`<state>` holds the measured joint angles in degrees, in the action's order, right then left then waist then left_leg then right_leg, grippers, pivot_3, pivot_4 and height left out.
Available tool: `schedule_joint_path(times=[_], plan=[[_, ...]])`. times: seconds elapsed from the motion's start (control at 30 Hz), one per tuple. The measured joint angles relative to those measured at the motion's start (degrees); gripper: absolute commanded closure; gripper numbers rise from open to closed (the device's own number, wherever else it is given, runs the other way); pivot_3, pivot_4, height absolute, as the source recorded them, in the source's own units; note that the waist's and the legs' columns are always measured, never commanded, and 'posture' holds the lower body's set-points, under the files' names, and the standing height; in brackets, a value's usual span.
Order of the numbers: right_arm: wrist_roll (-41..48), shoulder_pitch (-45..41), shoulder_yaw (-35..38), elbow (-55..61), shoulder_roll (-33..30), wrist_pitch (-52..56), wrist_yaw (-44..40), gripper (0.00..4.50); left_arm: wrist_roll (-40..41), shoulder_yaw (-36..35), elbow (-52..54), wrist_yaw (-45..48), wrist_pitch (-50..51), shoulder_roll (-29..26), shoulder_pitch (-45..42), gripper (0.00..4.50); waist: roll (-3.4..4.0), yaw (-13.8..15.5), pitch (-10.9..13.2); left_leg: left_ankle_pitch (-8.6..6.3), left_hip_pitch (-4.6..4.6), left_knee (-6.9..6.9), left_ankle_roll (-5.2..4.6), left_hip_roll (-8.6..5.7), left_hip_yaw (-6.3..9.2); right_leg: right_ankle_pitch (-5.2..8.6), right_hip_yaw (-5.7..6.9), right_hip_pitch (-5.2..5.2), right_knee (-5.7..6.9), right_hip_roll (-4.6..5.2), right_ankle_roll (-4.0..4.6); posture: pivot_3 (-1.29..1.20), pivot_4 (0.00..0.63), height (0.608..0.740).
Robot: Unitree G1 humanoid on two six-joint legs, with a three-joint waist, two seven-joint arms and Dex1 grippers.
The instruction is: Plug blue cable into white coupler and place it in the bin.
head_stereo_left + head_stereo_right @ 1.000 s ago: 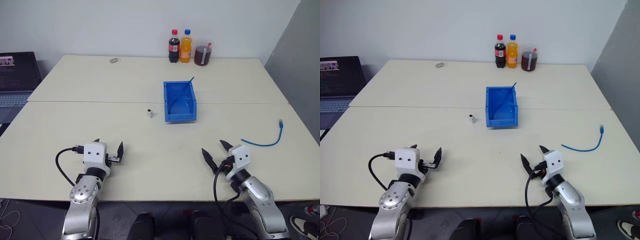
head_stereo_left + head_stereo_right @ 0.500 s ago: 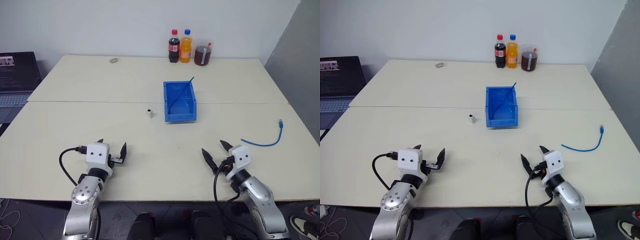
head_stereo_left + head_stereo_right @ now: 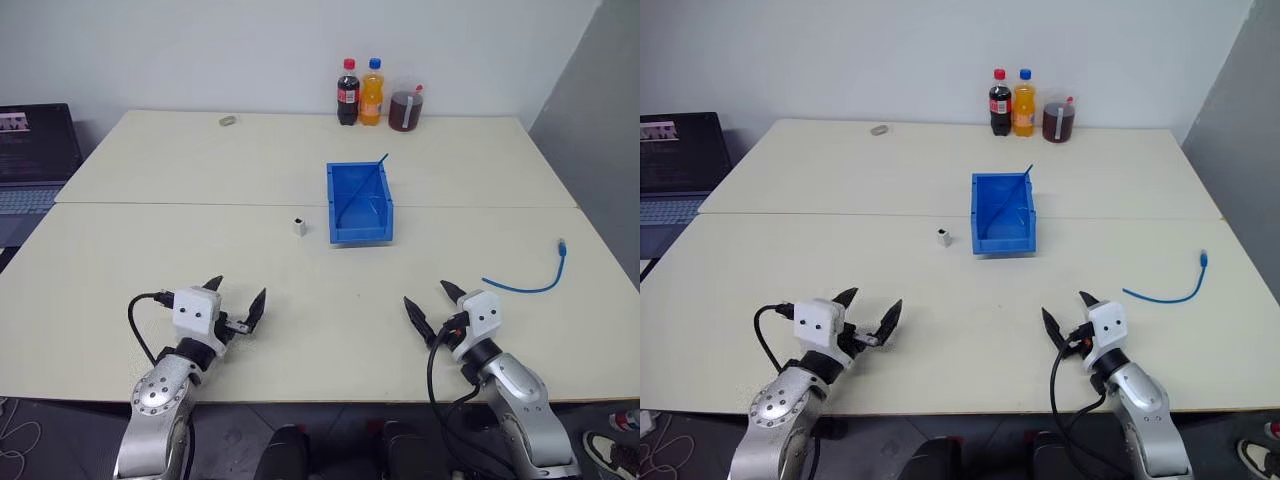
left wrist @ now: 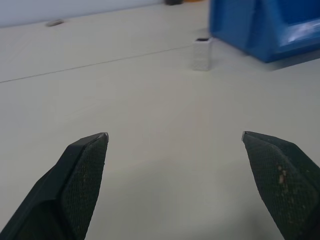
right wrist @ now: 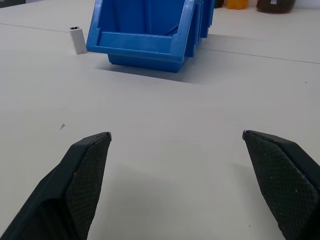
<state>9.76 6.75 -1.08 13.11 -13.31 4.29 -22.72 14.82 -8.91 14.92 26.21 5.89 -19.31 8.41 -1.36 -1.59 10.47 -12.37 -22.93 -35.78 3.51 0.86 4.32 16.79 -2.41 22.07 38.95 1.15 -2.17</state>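
Observation:
The bright-blue bin [image 3: 359,203] stands in the middle of the table with a thin rod slanting across it. Just left of it the tiny white coupler [image 3: 299,226] stands upright, also seen from the left wrist as the white coupler [image 4: 202,53] beside the bin [image 4: 265,27]. The light-blue cable [image 3: 532,277] lies curved near the table's right edge, its plug toward the far end. My left gripper [image 3: 236,297] is open and empty near the front left. My right gripper [image 3: 432,301] is open and empty at the front right, facing the bin [image 5: 150,30].
Two soda bottles [image 3: 359,93] and a jar of dark liquid [image 3: 406,109] stand at the table's far edge. A small grey object [image 3: 228,121] lies far left. A laptop [image 3: 35,150] sits off the left side. A seam [image 3: 200,204] crosses the table.
My left gripper has shifted a little to the right and turned its fingers toward the table's middle. The right gripper has stayed still. Bin, coupler and cable have not moved.

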Motion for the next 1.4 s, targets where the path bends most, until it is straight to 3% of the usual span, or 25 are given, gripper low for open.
schedule_joint_path(times=[0.17,0.33,0.47,0.57,0.8,1.1,1.2,1.4], plan=[[0.31,0.71,3.12,1.99,-0.01,0.0,2.43,0.03,7.76,3.69,4.19,11.87,6.64,-7.5,-3.07,0.0,0.03,0.13,0.02,0.0,0.0,-0.01,0.0,-0.02,-0.01,0.04,-0.01,0.0,0.0,0.0,0.06,0.0,0.15,0.74],[-1.78,0.85,10.56,6.09,0.05,2.4,10.57,0.03,12.41,8.29,6.25,21.96,14.68,-15.52,-12.4,0.0,0.05,0.0,0.03,0.0,-0.01,0.0,0.0,-0.02,-0.03,0.01,-0.02,0.03,0.01,-0.04,0.03,0.0,0.15,0.74],[-2.1,-1.5,15.28,6.55,-0.91,9.04,15.47,0.03,14.43,10.47,6.16,27.33,18.35,-18.19,-17.14,0.0,0.12,-0.35,0.07,0.0,0.01,0.06,0.0,-0.02,-0.08,-0.03,-0.08,0.06,0.02,-0.04,-0.06,0.0,0.15,0.74],[-2.12,-7.04,18.56,3.87,-6.34,17.96,16.85,0.03,14.75,12.87,5.44,31.11,20.05,-18.99,-21.27,0.0,0.2,-0.33,0.12,0.0,0.01,0.04,-0.01,-0.04,-0.14,-0.08,-0.11,0.07,0.03,-0.04,-0.13,0.0,0.15,0.74],[-1.18,-20.52,24.44,-13.7,-16.43,30.39,16.3,0.03,16.56,15.28,3.32,35.53,22.78,-18.76,-27.05,0.0,0.2,-0.3,0.13,-0.01,-0.03,0.08,-0.05,-0.06,-0.16,-0.13,-0.11,0.08,0.02,-0.06,-0.07,0.0,0.15,0.74],[0.43,-33.6,22.98,-38.36,-22.37,29.62,8.97,0.03,16.11,16.41,2.89,35.81,22.67,-18.49,-27.96,0.0,0.21,-0.45,0.16,-0.02,-0.03,0.06,-0.06,-0.07,-0.25,-0.13,-0.17,0.09,0.02,-0.05,-0.01,0.0,0.15,0.74],[0.44,-37.68,22.4,-45.18,-23.24,28.45,8.02,0.51,15.66,16.62,2.79,35.75,22.57,-18.02,-28.5,0.0,0.21,-0.47,0.16,-0.02,-0.02,0.05,-0.06,-0.07,-0.25,-0.14,-0.17,0.08,0.02,-0.06,0.01,0.0,0.15,0.74],[0.42,-41.85,22.21,-52.97,-24.9,26.7,7.45,1.97,15.23,16.78,2.68,35.72,22.45,-17.79,-28.67,0.0,0.21,-0.43,0.16,-0.02,-0.03,0.04,-0.06,-0.08,-0.25,-0.16,-0.18,0.07,0.01,-0.05,0.01,0.0,0.15,0.74]])
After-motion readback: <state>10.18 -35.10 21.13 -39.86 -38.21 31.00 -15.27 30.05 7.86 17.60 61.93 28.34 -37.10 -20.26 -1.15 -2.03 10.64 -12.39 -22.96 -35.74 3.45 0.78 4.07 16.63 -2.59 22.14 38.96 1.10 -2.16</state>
